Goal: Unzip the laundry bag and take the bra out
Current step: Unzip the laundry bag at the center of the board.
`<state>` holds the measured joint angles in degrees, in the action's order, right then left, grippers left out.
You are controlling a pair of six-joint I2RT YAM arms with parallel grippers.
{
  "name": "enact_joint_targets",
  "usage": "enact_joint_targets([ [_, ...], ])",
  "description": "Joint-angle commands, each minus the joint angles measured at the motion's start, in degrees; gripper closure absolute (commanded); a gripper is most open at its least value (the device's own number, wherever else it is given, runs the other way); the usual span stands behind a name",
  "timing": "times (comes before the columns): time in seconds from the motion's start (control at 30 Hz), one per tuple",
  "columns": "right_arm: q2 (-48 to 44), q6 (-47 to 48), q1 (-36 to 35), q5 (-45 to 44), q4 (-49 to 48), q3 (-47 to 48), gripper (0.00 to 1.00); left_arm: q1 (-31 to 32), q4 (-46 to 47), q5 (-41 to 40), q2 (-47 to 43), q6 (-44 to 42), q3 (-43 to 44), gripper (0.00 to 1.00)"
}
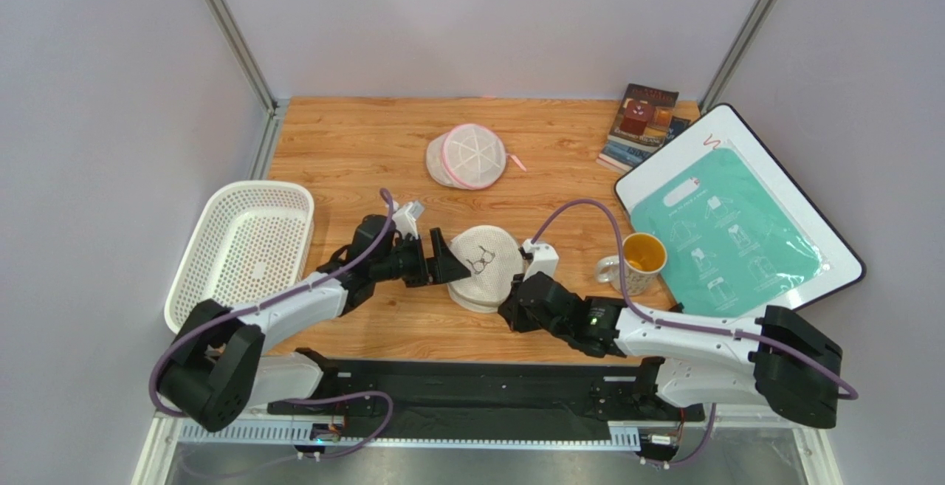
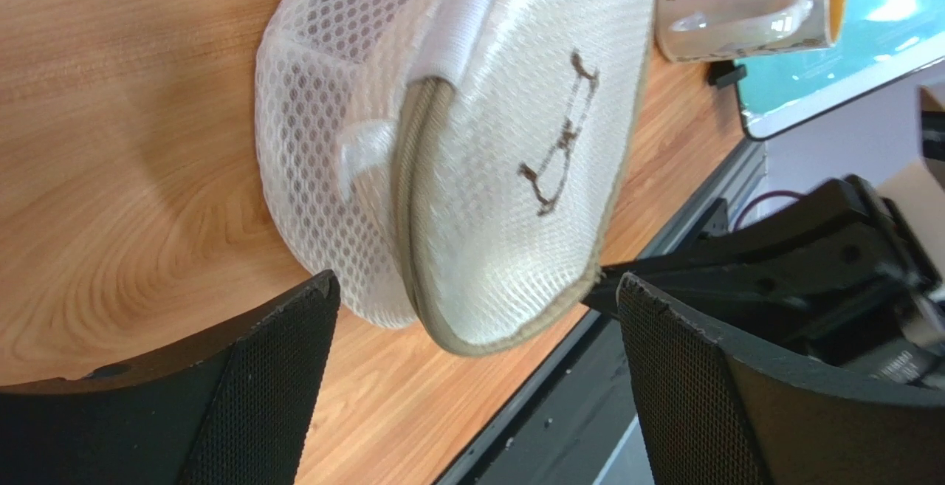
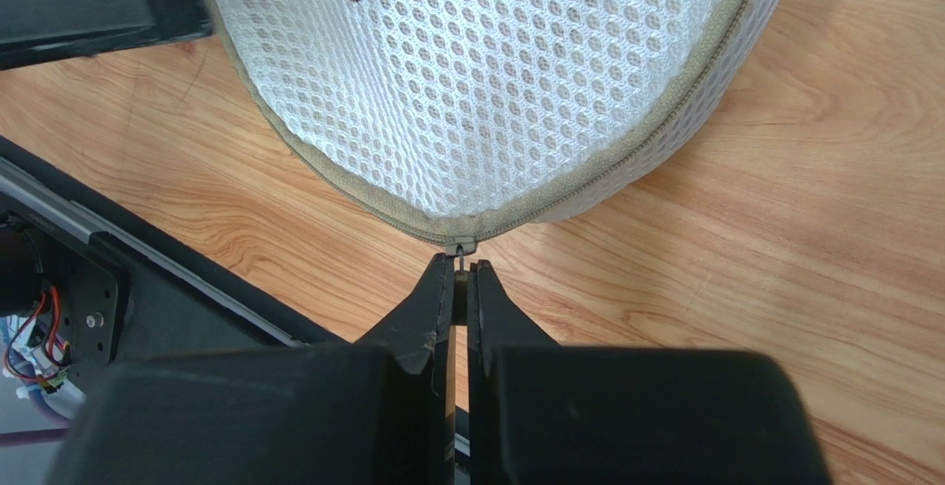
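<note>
One rim zip pull point(image 3: 464, 246) pinched, right claw point(image 3: 460, 275).

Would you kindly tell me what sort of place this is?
Probably a robotics lab test cell, not a home: bare pale walls and metal frame posts enclose a wooden table, the left arm and right arm are mounted at its near edge, and a laundry bag and basket sit as props.

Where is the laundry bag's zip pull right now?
In the right wrist view, the zip pull sits at the laundry bag's near rim, pinched in the right gripper; the left gripper is open at the bag's other side.
</note>
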<state>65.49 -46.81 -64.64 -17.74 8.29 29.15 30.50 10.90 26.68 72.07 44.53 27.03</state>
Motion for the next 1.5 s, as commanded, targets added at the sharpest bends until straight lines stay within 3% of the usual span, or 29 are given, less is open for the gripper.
enact_joint_targets([
  [0.0,0.8,-1.1,-0.5,-1.7,-1.7,1.2,1.0,0.0,-2.5,-2.4,-8.7,0.4,-2.8,0.0],
  [0.23,6.0,-1.2,-1.7,-1.5,-4.0,4.2,1.0,3.0,-2.5,-5.9,-20.7,7.5,-13.6,0.0],
  [0.4,8.5,-1.3,-3.4,-1.7,-4.6,6.4,1.0,4.6,-2.2,-9.0,-24.6,9.6,-15.7,0.0],
  [0.67,11.8,-1.4,-5.5,-1.7,-4.8,9.2,1.0,6.7,6.5,-9.4,-17.0,12.4,-15.9,0.01],
  [1.07,14.1,-2.1,-7.9,-1.5,-5.5,10.4,1.0,7.5,10.7,-11.3,-11.3,13.2,-14.5,0.04],
  [1.2,14.4,-2.1,-8.2,-1.6,-5.5,10.6,1.0,7.7,13.1,-11.1,-8.5,13.6,-14.4,0.19],
  [1.3,14.3,-2.1,-8.4,-1.6,-5.2,10.5,1.0,7.8,14.2,-10.9,-7.0,13.8,-14.2,0.35],
  [1.47,13.8,-2.4,-8.5,-1.7,-5.0,9.8,1.0,7.9,15.6,-10.8,-5.5,13.9,-13.8,0.69],
])
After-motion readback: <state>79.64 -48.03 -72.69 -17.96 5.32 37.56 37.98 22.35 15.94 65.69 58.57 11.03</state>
